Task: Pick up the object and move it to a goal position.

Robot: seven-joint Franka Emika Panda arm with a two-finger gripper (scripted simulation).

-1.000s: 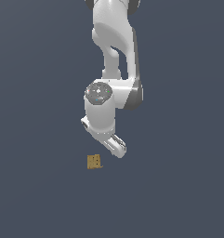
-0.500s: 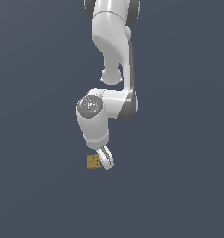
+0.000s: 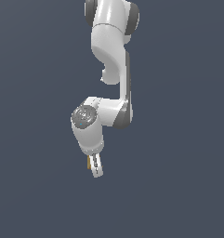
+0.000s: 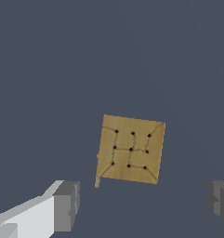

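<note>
Hiding block [image 4: 130,149] (wrist view clearer)

A plain dark blue-grey surface [image 3: 34,186] fills the scene, uniform and unmarked throughout.

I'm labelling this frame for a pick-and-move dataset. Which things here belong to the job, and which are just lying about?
Belongs to the job:
- the tan block with dark dotted markings, lying flat on the surface
- the gripper, open, its fingers apart and not touching the block

Just lying about:
- nothing else shows; only the plain dark surface
</note>
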